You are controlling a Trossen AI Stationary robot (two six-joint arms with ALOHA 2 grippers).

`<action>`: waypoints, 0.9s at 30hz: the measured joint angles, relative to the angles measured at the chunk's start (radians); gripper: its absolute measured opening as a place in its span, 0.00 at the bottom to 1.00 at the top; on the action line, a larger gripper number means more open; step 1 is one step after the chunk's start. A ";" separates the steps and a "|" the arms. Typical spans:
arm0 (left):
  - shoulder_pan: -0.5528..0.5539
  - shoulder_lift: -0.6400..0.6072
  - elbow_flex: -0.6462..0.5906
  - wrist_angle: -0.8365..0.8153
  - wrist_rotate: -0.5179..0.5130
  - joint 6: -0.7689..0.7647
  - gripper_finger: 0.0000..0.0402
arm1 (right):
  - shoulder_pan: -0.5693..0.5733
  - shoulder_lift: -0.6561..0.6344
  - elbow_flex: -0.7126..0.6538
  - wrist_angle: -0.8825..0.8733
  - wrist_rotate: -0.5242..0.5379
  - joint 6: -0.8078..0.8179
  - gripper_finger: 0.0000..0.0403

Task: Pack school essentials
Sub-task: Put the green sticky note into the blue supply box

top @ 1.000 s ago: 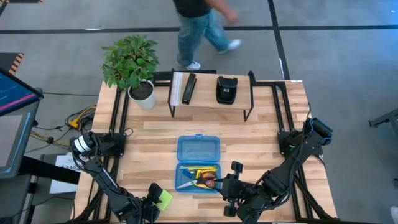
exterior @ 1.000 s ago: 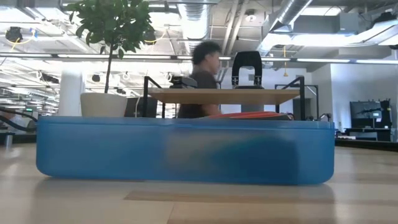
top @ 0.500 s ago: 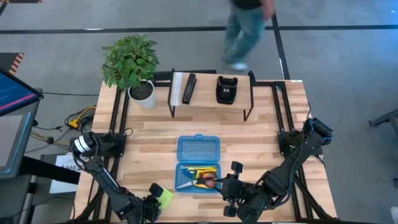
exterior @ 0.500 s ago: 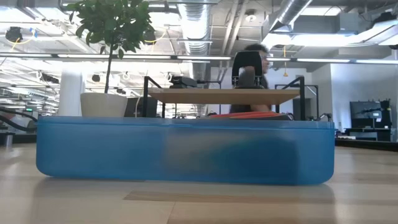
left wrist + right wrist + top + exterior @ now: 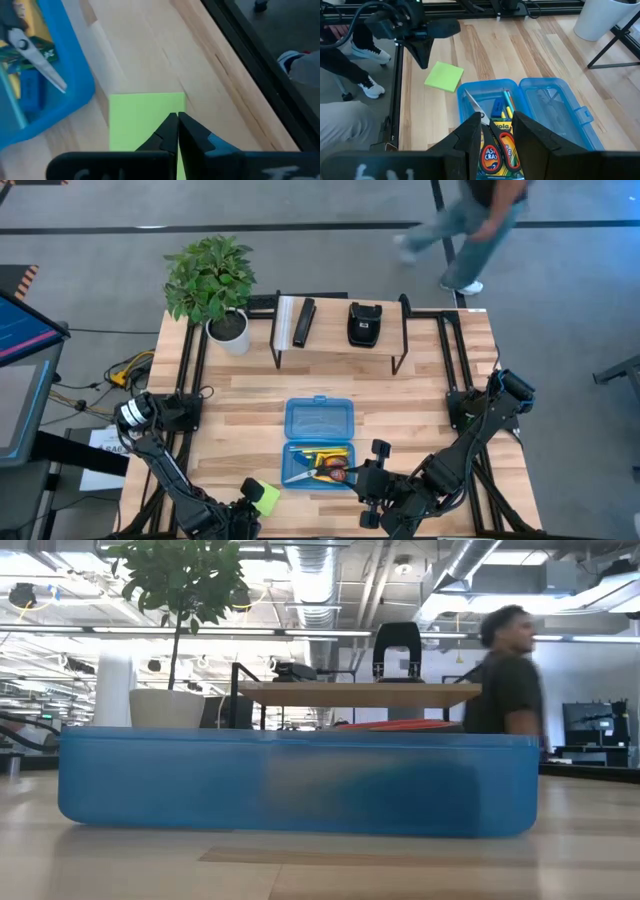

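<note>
The open blue pencil box point(image 5: 318, 442) lies on the table's middle. Its tray holds red-handled scissors point(image 5: 492, 145) on a yellow-green crayon box point(image 5: 500, 152), yellow pencils point(image 5: 325, 453), a teal pencil point(image 5: 506, 100) and a blue eraser point(image 5: 497, 107). The lime-green sticky-note pad point(image 5: 266, 498) lies flat on the table left of the box. My left gripper point(image 5: 177, 125) is shut, with its tips over the pad's edge. My right gripper point(image 5: 497, 131) is open and empty over the tray's right end. My left gripper's shut fingertips point(image 5: 172, 131) stand over one edge of the pad point(image 5: 172, 102), which lies flat on the table. I cannot tell whether they touch it.
A potted plant point(image 5: 212, 280) stands at the far left. A low shelf point(image 5: 340, 325) at the far edge bears a black bar and a black hole punch. A person point(image 5: 470, 230) walks beyond the far edge. Another person's legs point(image 5: 350, 55) show off the table's near left.
The person beyond the far edge has walked from the left toward the right. My left gripper has shut and risen a little; neither my right gripper, the pad nor the box has visibly moved.
</note>
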 joint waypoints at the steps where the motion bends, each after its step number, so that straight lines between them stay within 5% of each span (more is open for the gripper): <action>1: 0.000 0.000 0.010 -0.017 -0.003 0.000 0.00 | 0.000 0.000 0.000 0.000 0.000 0.000 0.33; 11: 0.016 -0.002 0.008 -0.032 0.052 -0.037 0.07 | 0.000 0.000 0.000 0.000 0.000 0.000 0.33; 22: 0.020 -0.003 -0.005 0.005 -0.006 0.040 0.60 | 0.000 0.000 0.000 0.001 0.000 0.000 0.33; 27: 0.043 -0.003 -0.033 0.039 0.022 0.037 0.72 | 0.000 0.000 0.000 0.001 0.000 0.001 0.33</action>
